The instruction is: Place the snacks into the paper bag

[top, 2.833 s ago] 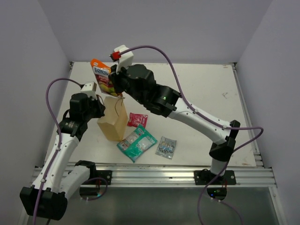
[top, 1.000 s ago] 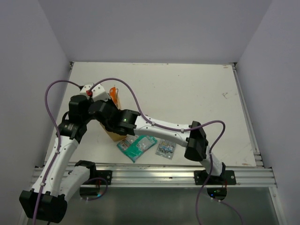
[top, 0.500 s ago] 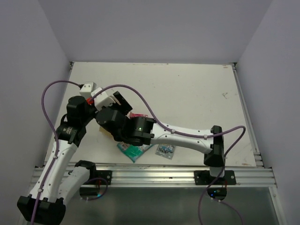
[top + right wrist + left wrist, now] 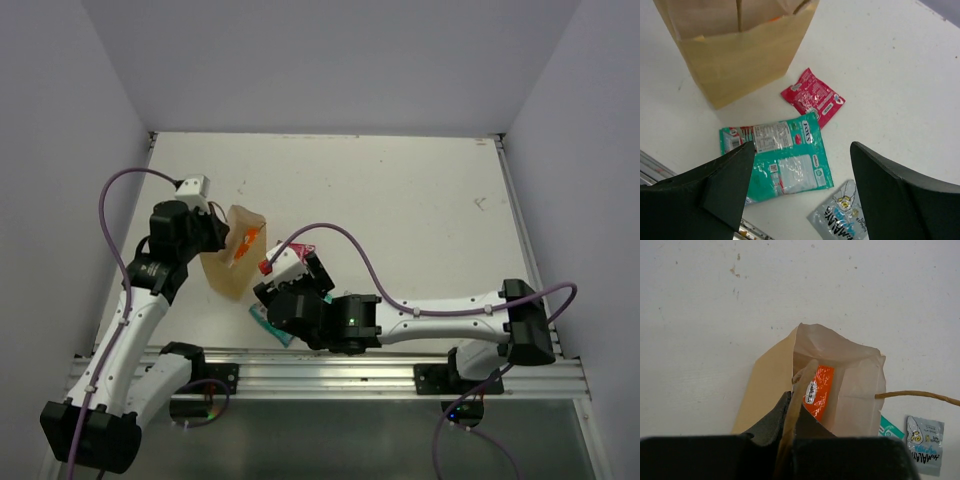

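The red-yellow fruit-print candy bag [image 4: 817, 390] now sits inside the upright tan kraft paper bag [image 4: 233, 262] near the table's [image 4: 420, 190] left edge. The left gripper [image 4: 790, 424] pinches its rim. The right gripper [image 4: 802, 172], spread and empty, is now over the teal-green packet. Three packets [image 4: 785, 162] remain.

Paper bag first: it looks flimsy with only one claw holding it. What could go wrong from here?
1. The left gripper pinches just one wall of the paper bag, which seems to lean in the top view. A slip could tip it or close its mouth.
2. The teal-green bag lies flat under the open right gripper, close to the red packet. A grab may skid off it or nudge that neighbour.
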